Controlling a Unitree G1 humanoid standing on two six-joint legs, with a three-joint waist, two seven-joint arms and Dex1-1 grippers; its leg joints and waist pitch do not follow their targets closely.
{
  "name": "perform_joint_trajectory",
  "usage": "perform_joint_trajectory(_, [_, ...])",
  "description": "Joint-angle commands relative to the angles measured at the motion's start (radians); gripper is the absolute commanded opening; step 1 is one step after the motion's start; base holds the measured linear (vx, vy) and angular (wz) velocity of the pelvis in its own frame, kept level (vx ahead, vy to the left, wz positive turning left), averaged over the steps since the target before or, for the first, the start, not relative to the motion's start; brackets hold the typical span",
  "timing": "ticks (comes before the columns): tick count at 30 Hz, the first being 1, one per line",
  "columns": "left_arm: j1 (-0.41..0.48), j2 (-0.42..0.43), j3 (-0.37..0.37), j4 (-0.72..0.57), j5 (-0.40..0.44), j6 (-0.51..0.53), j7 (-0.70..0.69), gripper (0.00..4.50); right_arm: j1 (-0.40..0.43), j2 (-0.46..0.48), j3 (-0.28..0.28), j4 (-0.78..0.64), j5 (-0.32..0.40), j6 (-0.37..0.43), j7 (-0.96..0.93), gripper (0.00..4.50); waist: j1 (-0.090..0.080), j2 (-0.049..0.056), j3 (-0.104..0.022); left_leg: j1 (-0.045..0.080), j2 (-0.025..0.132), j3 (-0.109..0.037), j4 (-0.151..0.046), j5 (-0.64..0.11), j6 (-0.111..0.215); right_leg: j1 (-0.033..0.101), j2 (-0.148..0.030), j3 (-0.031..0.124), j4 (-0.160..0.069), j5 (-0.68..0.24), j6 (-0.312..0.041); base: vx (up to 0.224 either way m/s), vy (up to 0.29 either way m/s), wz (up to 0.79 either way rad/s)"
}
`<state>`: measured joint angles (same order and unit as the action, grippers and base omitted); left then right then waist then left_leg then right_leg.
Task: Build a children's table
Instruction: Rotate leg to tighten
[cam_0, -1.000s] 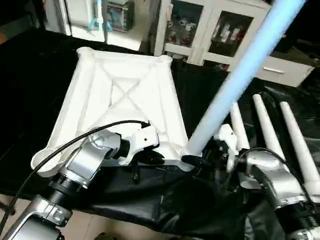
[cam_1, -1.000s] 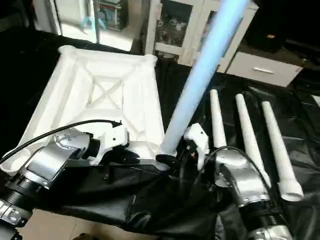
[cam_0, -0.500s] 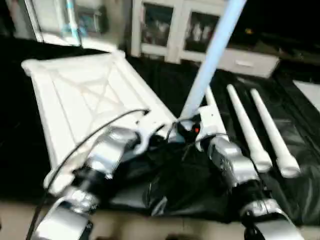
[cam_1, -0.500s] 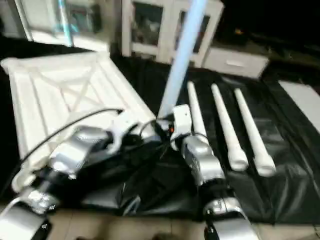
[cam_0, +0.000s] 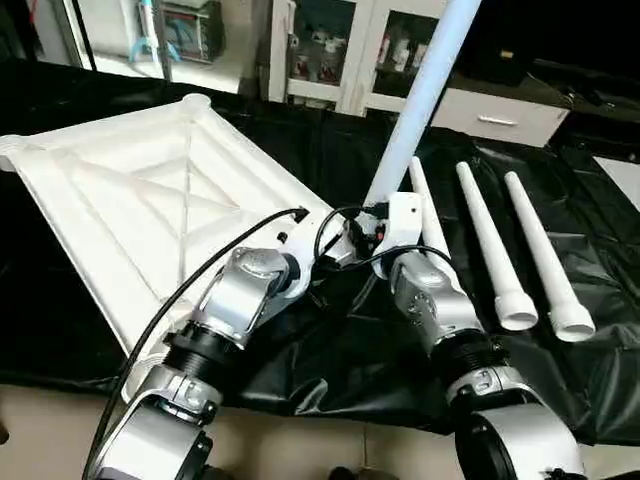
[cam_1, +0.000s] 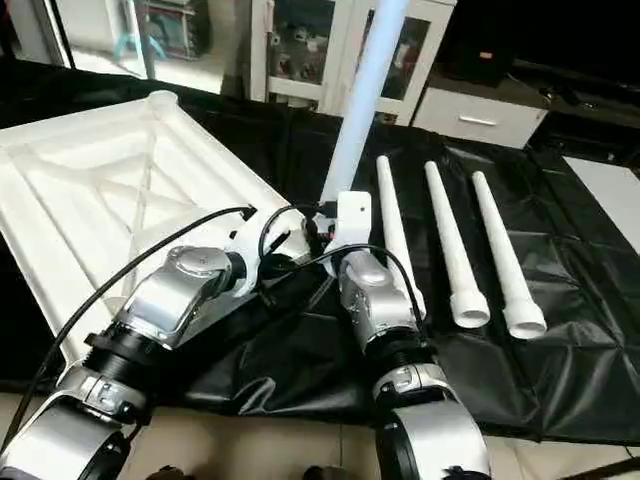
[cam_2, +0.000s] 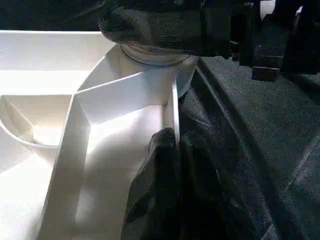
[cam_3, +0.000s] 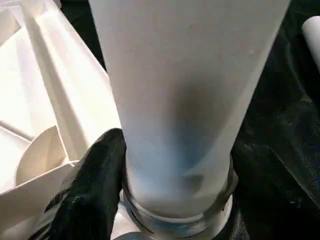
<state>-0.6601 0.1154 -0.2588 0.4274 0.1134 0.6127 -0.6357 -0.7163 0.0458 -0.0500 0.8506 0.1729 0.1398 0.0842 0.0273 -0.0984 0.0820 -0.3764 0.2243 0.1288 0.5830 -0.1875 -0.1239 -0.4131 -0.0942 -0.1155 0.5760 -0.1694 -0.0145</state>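
Tabletop (cam_0: 130, 200) is lying underside-up across the left half of the frame on the black-draped work table (cam_0: 300, 130). We're pinching its rim with the left gripper (cam_2: 172, 150), fingers nearly shut on the thin wall. Our right gripper (cam_3: 170, 190) is wrapping the upright leg (cam_0: 425, 90) seated in the corner socket at center. Three spare legs (cam_0: 490, 240) are lying side by side on the right, and a white cabinet (cam_0: 350, 50) is sitting behind.

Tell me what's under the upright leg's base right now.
The upright leg stands in the tabletop near corner socket, its collar seated on the rim. The right pincer grips its base, covering the joint's sides; inside the socket is hidden.
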Motion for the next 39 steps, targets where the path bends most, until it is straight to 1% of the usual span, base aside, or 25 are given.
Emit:
perform_joint_trajectory(1, [-0.019, -0.03, -0.035, -0.081, -0.036, -0.012, -0.052, 0.0, 0.03, 0.004, -0.005, 0.112, -0.014, 0.04, -0.015, 2.66, -0.009, 0.023, -0.049, 0.013, 0.002, 0.012, -0.09, -0.412, -0.025, 0.033, -0.05, 0.037, -0.091, -0.497, -0.06, 0.0, 0.0, 0.0])
perform_joint_trajectory(4, [-0.017, -0.024, -0.041, -0.082, -0.039, -0.018, -0.063, 0.0, 0.027, 0.003, 0.001, 0.108, -0.021, 0.024, -0.005, 2.66, -0.009, 0.023, -0.049, 0.017, 0.0, 0.013, -0.088, -0.435, -0.025, 0.03, -0.052, 0.037, -0.096, -0.539, -0.049, 0.0, 0.0, 0.0])
perform_joint_trajectory(6, [-0.013, -0.017, -0.046, -0.081, -0.04, -0.028, -0.074, 0.0, 0.029, 0.002, 0.001, 0.086, -0.011, 0.005, 0.035, 3.22, -0.009, 0.022, -0.049, 0.021, 0.0, 0.014, -0.087, -0.443, -0.021, 0.027, -0.052, 0.037, -0.1, -0.55, -0.046, 0.0, 0.0, 0.0])
perform_joint_trajectory(9, [-0.008, -0.007, -0.053, -0.082, -0.04, -0.04, -0.09, 0.0, 0.035, -0.007, 0.002, 0.044, -0.005, -0.006, 0.07, 3.45, -0.006, 0.023, -0.052, 0.019, 0.003, 0.016, -0.089, -0.418, -0.016, 0.029, -0.052, 0.041, -0.097, -0.521, -0.055, 0.0, 0.0, 0.0])
perform_joint_trajectory(10, [-0.003, 0.004, -0.062, -0.086, -0.04, -0.056, -0.11, 0.0, 0.041, -0.018, 0.006, -0.001, -0.003, -0.005, 0.094, 3.54, -0.001, 0.023, -0.055, 0.025, 0.004, 0.022, -0.087, -0.393, -0.011, 0.025, -0.052, 0.047, -0.094, -0.48, -0.071, 0.0, 0.0, 0.0])
perform_joint_trajectory(12, [0.013, 0.033, -0.079, -0.098, -0.041, -0.082, -0.152, 0.0, 0.06, -0.047, 0.015, -0.091, 0.004, 0.012, 0.136, 3.72, 0.006, 0.02, -0.063, 0.015, 0.006, 0.032, -0.089, -0.286, 0.0, 0.036, -0.045, 0.058, -0.072, -0.361, -0.098, 0.0, 0.0, 0.0])
perform_joint_trajectory(13, [0.013, 0.034, -0.079, -0.098, -0.041, -0.082, -0.153, 0.0, 0.06, -0.047, 0.015, -0.092, 0.004, 0.012, 0.136, 3.8, 0.009, 0.021, -0.063, 0.017, 0.007, 0.035, -0.089, -0.263, 0.004, 0.034, -0.044, 0.06, -0.07, -0.334, -0.105, 0.0, 0.0, 0.0])
perform_joint_trajectory(14, [0.025, 0.053, -0.087, -0.105, -0.043, -0.094, -0.179, 0.0, 0.082, -0.077, 0.025, -0.161, 0.006, 0.033, 0.168, 3.87, 0.011, 0.025, -0.062, 0.024, 0.009, 0.041, -0.088, -0.253, 0.005, 0.028, -0.039, 0.064, -0.065, -0.31, -0.123, 0.0, 0.0, 0.0])
perform_joint_trajectory(15, [0.029, 0.062, -0.091, -0.108, -0.043, -0.102, -0.191, 0.0, 0.091, -0.089, 0.027, -0.188, 0.008, 0.041, 0.18, 4.0, 0.013, 0.024, -0.062, 0.028, 0.008, 0.047, -0.086, -0.28, 0.005, 0.022, -0.037, 0.068, -0.068, -0.31, -0.128, 0.0, 0.0, 0.0])
perform_joint_trajectory(16, [0.035, 0.069, -0.094, -0.112, -0.046, -0.101, -0.203, 0.0, 0.103, -0.107, 0.037, -0.216, 0.006, 0.051, 0.204, 4.0, 0.012, 0.024, -0.064, 0.024, 0.008, 0.046, -0.087, -0.277, 0.005, 0.025, -0.037, 0.069, -0.064, -0.302, -0.131, 0.056, -0.008, 0.11])
perform_joint_trajectory(17, [0.036, 0.071, -0.095, -0.113, -0.047, -0.101, -0.206, 0.0, 0.106, -0.111, 0.039, -0.222, 0.005, 0.054, 0.21, 4.11, 0.014, 0.024, -0.073, 0.015, 0.009, 0.045, -0.085, -0.216, 0.006, 0.039, -0.037, 0.069, -0.049, -0.227, -0.142, 0.071, 0.0, 0.02])
perform_joint_trajectory(18, [0.045, 0.086, -0.102, -0.12, -0.051, -0.105, -0.227, 0.0, 0.127, -0.142, 0.053, -0.27, 0.003, 0.07, 0.253, 4.19, 0.014, 0.025, -0.075, 0.014, 0.008, 0.047, -0.084, -0.181, 0.007, 0.04, -0.035, 0.07, -0.043, -0.178, -0.151, 0.071, 0.0, 0.02])
perform_joint_trajectory(19, [0.051, 0.099, -0.11, -0.126, -0.053, -0.115, -0.25, 0.0, 0.144, -0.165, 0.061, -0.307, 0.008, 0.085, 0.292, 4.24, 0.017, 0.025, -0.076, 0.014, 0.007, 0.049, -0.08, -0.12, 0.015, 0.045, -0.031, 0.071, -0.034, -0.086, -0.168, 0.075, 0.009, -0.02])
perform_joint_trajectory(21, [0.065, 0.127, -0.122, -0.134, -0.059, -0.129, -0.299, 0.0, 0.192, -0.233, 0.096, -0.405, 0.03, 0.119, 0.423, 4.42, 0.022, 0.027, -0.083, 0.015, 0.001, 0.053, -0.07, -0.018, 0.048, 0.054, -0.026, 0.073, -0.016, 0.08, -0.207, 0.075, 0.021, -0.03])
perform_joint_trajectory(22, [0.072, 0.141, -0.128, -0.137, -0.062, -0.143, -0.326, 0.0, 0.216, -0.267, 0.112, -0.453, 0.037, 0.132, 0.485, 4.42, 0.024, 0.026, -0.083, 0.018, -0.001, 0.054, -0.068, 0.0, 0.062, 0.055, -0.021, 0.073, -0.015, 0.113, -0.214, 0.074, 0.026, -0.02])
perform_joint_trajectory(23, [0.083, 0.163, -0.133, -0.143, -0.07, -0.153, -0.364, 0.0, 0.255, -0.337, 0.148, -0.521, 0.037, 0.138, 0.591, 4.42, 0.031, 0.022, -0.084, 0.022, -0.001, 0.057, -0.063, 0.042, 0.092, 0.06, -0.019, 0.076, -0.01, 0.179, -0.228, 0.072, 0.028, 0.0])
perform_joint_trajectory(24, [0.083, 0.163, -0.133, -0.143, -0.07, -0.153, -0.364, 0.0, 0.255, -0.337, 0.148, -0.521, 0.037, 0.138, 0.591, 4.42, 0.032, 0.022, -0.082, 0.021, -0.002, 0.058, -0.063, 0.049, 0.103, 0.058, -0.019, 0.078, -0.009, 0.188, -0.234, 0.072, 0.028, 0.0])
perform_joint_trajectory(25, [0.085, 0.168, -0.134, -0.146, -0.072, -0.155, -0.37, 0.0, 0.263, -0.353, 0.157, -0.534, 0.035, 0.136, 0.614, 4.42, 0.033, 0.019, -0.081, 0.025, -0.003, 0.064, -0.063, 0.024, 0.118, 0.055, -0.02, 0.084, -0.011, 0.165, -0.248, 0.052, 0.026, 0.01])
perform_joint_trajectory(26, [0.098, 0.201, -0.151, -0.156, -0.086, -0.184, -0.437, 0.0, 0.291, -0.411, 0.17, -0.564, 0.043, 0.124, 0.701, 4.42, 0.033, 0.02, -0.081, 0.021, -0.002, 0.063, -0.065, -0.01, 0.121, 0.058, -0.024, 0.085, -0.014, 0.106, -0.25, 0.0, 0.0, 0.0])
perform_joint_trajectory(28, [0.106, 0.224, -0.164, -0.167, -0.09, -0.197, -0.478, 0.0, 0.298, -0.433, 0.17, -0.565, 0.053, 0.119, 0.74, 4.42, 0.034, 0.022, -0.075, 0.023, 0.003, 0.064, -0.07, -0.082, 0.105, 0.054, -0.03, 0.087, -0.024, 0.0, -0.239, 0.0, 0.0, 0.0])
perform_joint_trajectory(30, [0.117, 0.254, -0.183, -0.181, -0.097, -0.217, -0.528, 0.0, 0.31, -0.459, 0.178, -0.572, 0.061, 0.111, 0.789, 4.42, 0.033, 0.023, -0.071, 0.028, 0.008, 0.063, -0.076, -0.17, 0.071, 0.048, -0.033, 0.088, -0.036, -0.128, -0.217, 0.0, 0.0, 0.0])
perform_joint_trajectory(32, [0.121, 0.27, -0.191, -0.185, -0.101, -0.221, -0.556, 0.0, 0.316, -0.472, 0.185, -0.576, 0.063, 0.109, 0.82, 4.42, 0.034, 0.025, -0.069, 0.03, 0.009, 0.062, -0.077, -0.216, 0.049, 0.044, -0.033, 0.089, -0.043, -0.192, -0.201, 0.0, 0.0, 0.0])
perform_joint_trajectory(33, [0.122, 0.284, -0.199, -0.188, -0.103, -0.231, -0.579, 0.0, 0.32, -0.481, 0.192, -0.578, 0.064, 0.105, 0.844, 4.42, 0.035, 0.024, -0.068, 0.032, 0.009, 0.062, -0.078, -0.23, 0.044, 0.041, -0.032, 0.088, -0.045, -0.207, -0.196, 0.0, 0.0, 0.0])
perform_joint_trajectory(36, [0.122, 0.295, -0.204, -0.188, -0.105, -0.24, -0.605, 0.0, 0.333, -0.498, 0.205, -0.608, 0.075, 0.115, 0.885, 4.42, 0.032, 0.018, -0.066, 0.026, 0.008, 0.059, -0.079, -0.248, 0.032, 0.039, -0.032, 0.09, -0.047, -0.254, -0.176, 0.0, 0.0, 0.0])
perform_joint_trajectory(39, [0.114, 0.308, -0.207, -0.174, -0.099, -0.252, -0.623, 0.0, 0.347, -0.515, 0.233, -0.636, 0.081, 0.113, 0.957, 4.42, 0.035, 0.02, -0.066, 0.026, 0.008, 0.058, -0.077, -0.25, 0.034, 0.038, -0.032, 0.091, -0.047, -0.264, -0.166, 0.0, 0.0, 0.0])
